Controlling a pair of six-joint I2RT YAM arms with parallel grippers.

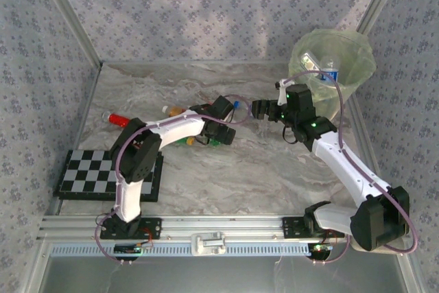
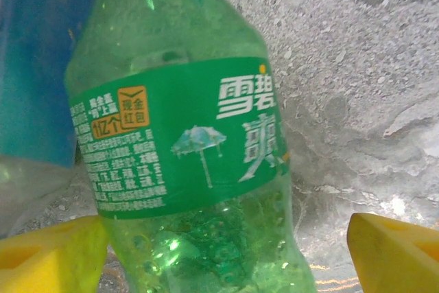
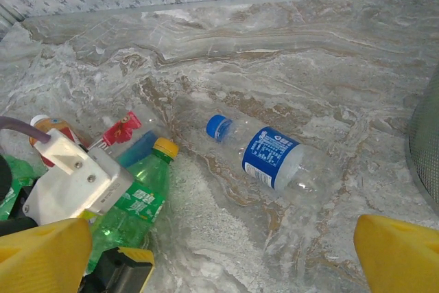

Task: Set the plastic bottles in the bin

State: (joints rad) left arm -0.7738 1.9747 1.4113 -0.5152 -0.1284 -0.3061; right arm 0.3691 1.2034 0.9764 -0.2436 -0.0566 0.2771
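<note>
The left claw (image 2: 219, 259) stands spread around a green bottle (image 2: 185, 149) that lies on the marble table (image 2: 357, 101) between its yellow fingertips (image 2: 48, 255). The bottle's lower body sits right against one fingertip. A strip of bare table separates it from the other, so the jaws are not pinching it. Its green label faces up toward the claw and its narrow end points away. Just beside it, past the touching fingertip, lies a blue-labelled bottle (image 2: 34, 66).

From above, the left claw (image 1: 221, 135) hangs over a cluster of bottles in the middle of the table (image 1: 274, 183). A red bottle (image 1: 118, 119) lies well apart from the claw, out toward the left wall.

The right claw (image 3: 219, 265) is also spread wide, with nothing between its fingertips (image 3: 401, 255). A clear bottle (image 3: 271, 159) with a blue label and blue cap lies on its side on the table ahead of this claw, apart from both fingertips. Farther off to one side of it is a green bottle with a yellow cap (image 3: 140, 197), and a red-capped bottle (image 3: 123, 128) lies just beyond that.

In the top view the right claw (image 1: 260, 109) points toward the left claw. The bin (image 1: 363, 66) stands behind it near the far right corner, with a bottle (image 1: 331, 71) already lying inside. The bin's wall (image 3: 429, 149) also shows just beside the right claw.
</note>
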